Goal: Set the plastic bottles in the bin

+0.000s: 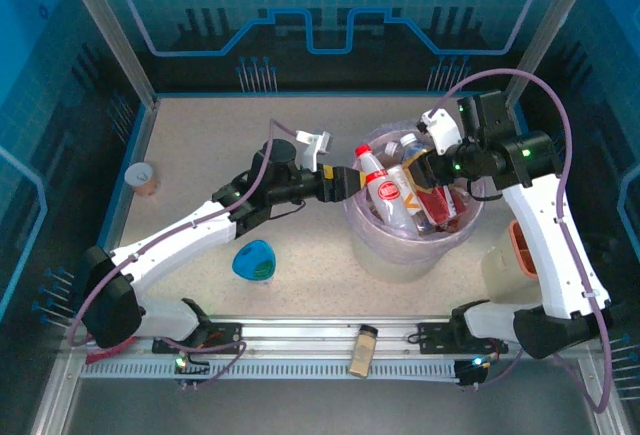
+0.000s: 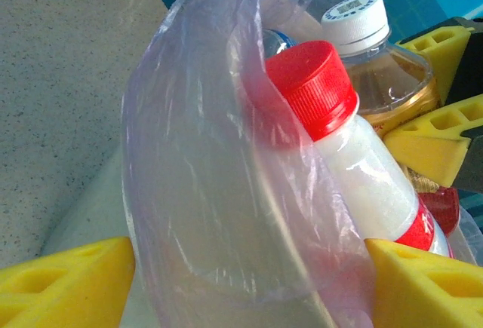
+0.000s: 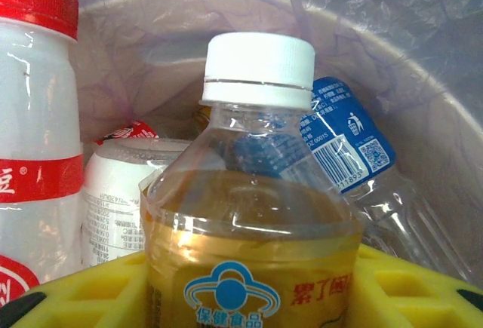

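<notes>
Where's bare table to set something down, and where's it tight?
Bare: the far strip of table behind the bin, and between blue dish and bin. Crowded: the bin, packed with bottles, left tool at its rim, right tool gripping a white-capped bottle inside.

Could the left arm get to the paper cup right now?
Probably yes: the left gripper is open at the bin rim, and bare table lies between it and the paper cup.
</notes>
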